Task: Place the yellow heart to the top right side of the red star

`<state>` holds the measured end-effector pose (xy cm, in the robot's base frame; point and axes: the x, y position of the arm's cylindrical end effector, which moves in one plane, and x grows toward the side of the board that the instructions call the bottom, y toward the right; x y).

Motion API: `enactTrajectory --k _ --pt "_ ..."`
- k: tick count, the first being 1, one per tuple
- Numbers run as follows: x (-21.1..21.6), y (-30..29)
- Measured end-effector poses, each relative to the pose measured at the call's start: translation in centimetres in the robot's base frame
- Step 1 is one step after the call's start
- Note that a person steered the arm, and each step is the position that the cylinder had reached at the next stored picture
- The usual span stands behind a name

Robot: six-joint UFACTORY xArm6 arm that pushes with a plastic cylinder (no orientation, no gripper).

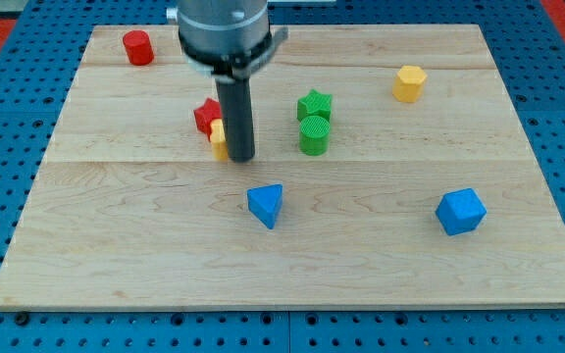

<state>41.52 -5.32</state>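
The red star (205, 115) lies left of the board's middle, partly hidden by my rod. The yellow heart (219, 139) sits just below and right of it, touching it, with only its left part showing. My tip (241, 157) rests on the board right beside the heart's right side, covering part of it.
A red cylinder (137, 47) is at the top left. A green star (314, 104) and a green cylinder (314, 135) stand together right of my tip. A yellow hexagon (410, 83) is at the upper right. A blue triangle (265, 205) and a blue cube (459, 212) lie lower down. The wooden board (116, 245) sits on a blue perforated table.
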Motion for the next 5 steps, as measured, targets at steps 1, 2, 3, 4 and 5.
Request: enactTrajectory --k 1,2,3,4,5 --pt "1.0 -1.0" --pt "3.2 -7.1" --pt "0.2 -3.3" --pt "-1.6 3.0" --pt "-7.1 1.5"
